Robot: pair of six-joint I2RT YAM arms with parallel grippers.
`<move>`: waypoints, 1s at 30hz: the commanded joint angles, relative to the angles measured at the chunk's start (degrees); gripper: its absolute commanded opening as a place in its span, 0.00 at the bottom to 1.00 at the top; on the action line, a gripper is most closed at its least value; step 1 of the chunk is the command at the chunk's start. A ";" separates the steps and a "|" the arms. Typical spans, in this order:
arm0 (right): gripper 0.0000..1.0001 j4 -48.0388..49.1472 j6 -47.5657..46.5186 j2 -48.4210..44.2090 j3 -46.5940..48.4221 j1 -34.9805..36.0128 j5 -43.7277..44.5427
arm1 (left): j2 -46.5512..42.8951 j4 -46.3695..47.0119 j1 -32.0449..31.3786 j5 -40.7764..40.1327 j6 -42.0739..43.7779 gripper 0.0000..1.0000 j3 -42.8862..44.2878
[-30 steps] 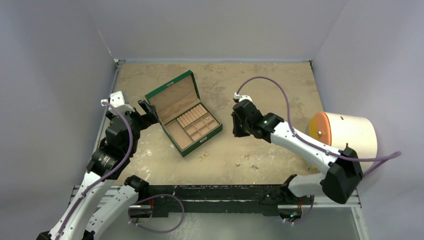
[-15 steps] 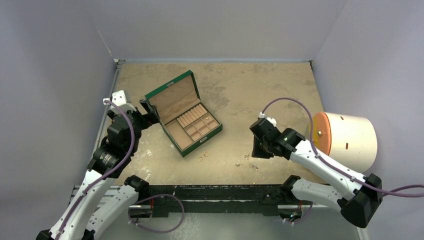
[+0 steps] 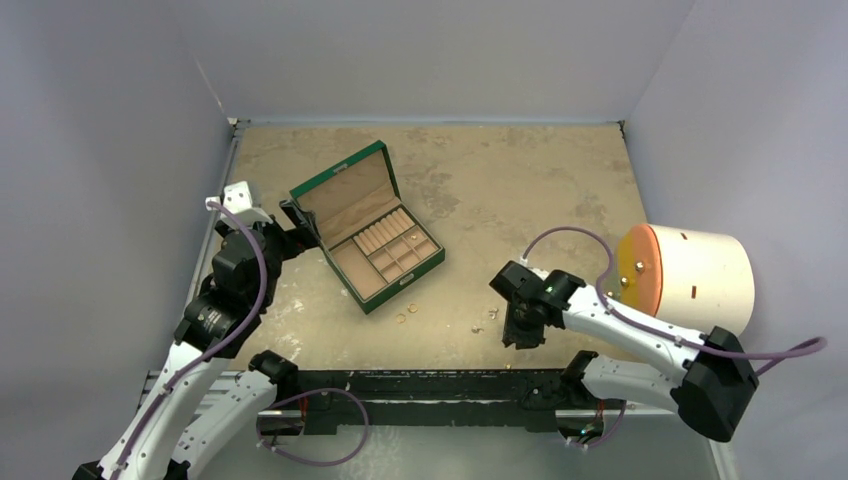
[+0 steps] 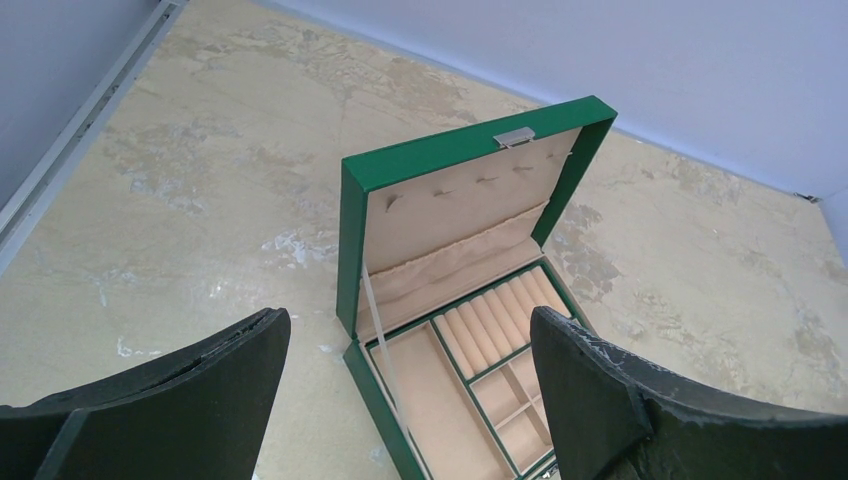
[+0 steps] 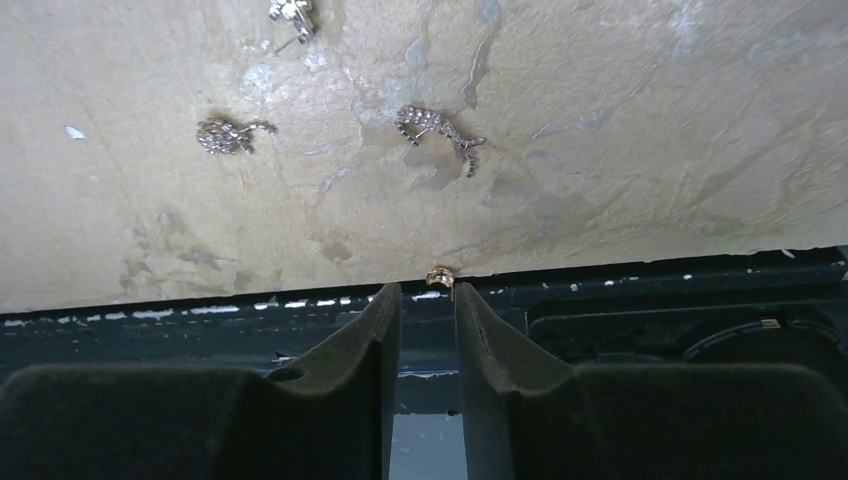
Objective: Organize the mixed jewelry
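Note:
The mixed jewelry lies loose near the table's front edge: two gold rings (image 3: 404,316) and tiny pieces (image 3: 478,327) to their right. In the right wrist view I see a sparkling curved silver piece (image 5: 438,128), a round stud (image 5: 218,135), another stud (image 5: 290,10), and a small gold piece (image 5: 439,275) right at the table edge. My right gripper (image 5: 428,292) (image 3: 517,340) points down at that edge, its jaws a narrow gap apart with nothing between them, the gold piece just beyond the tips. My left gripper (image 4: 410,318) (image 3: 296,225) hangs wide open beside the open green box (image 4: 450,200) (image 3: 370,230).
A white drum with an orange face (image 3: 690,275) stands at the right edge, close to the right arm. A black rail (image 3: 430,385) runs along the table's near edge. Grey walls close in the left, back and right sides.
My right arm has swung from beside the green box down to the front edge of the table, and its jaws have parted a little. The left arm has not moved.

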 commanded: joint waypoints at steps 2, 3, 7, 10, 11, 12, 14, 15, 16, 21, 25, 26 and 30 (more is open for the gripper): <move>0.30 2.70 5.45 3.14 -1.67 2.14 -0.86 | -0.57 2.89 0.38 1.06 0.17 0.90 0.51; 0.30 3.06 5.91 3.70 -1.97 2.38 -0.86 | -0.63 2.96 0.38 1.10 0.11 0.90 0.55; 0.30 3.39 8.04 3.89 -3.48 3.32 -1.23 | -0.68 2.98 0.30 1.11 0.10 0.90 0.47; 0.29 3.03 9.48 3.49 -4.49 3.75 -1.12 | -0.68 2.99 0.29 1.11 0.10 0.90 0.55; 0.29 3.02 9.79 3.37 -4.81 3.83 -1.17 | -0.76 2.96 0.22 1.11 0.10 0.90 0.54; 0.29 3.02 10.13 3.35 -5.18 3.84 -1.29 | -0.81 2.98 0.20 1.11 0.10 0.90 0.52; 0.29 2.94 10.65 3.34 -5.71 3.92 -1.43 | -0.78 2.98 0.16 1.12 0.10 0.90 0.54; 0.29 2.93 10.95 3.30 -5.93 3.93 -1.47 | -0.81 2.98 0.12 1.11 0.10 0.90 0.52; 0.29 2.93 11.22 3.26 -6.17 3.88 -1.55 | -0.81 2.98 0.11 1.11 0.10 0.90 0.55; 0.27 3.60 11.90 3.14 -6.84 4.27 -2.21 | -0.92 2.90 0.03 0.94 0.19 0.90 0.52; 0.25 3.72 12.14 3.26 -6.84 4.69 -2.43 | -0.87 2.90 0.00 0.93 0.19 0.90 0.50; 0.25 3.72 12.16 3.26 -6.90 4.78 -2.51 | -0.83 2.90 -0.05 0.93 0.19 0.90 0.47; 0.23 3.76 12.39 3.31 -6.92 5.20 -2.79 | -0.91 2.89 -0.04 0.93 0.19 0.90 0.48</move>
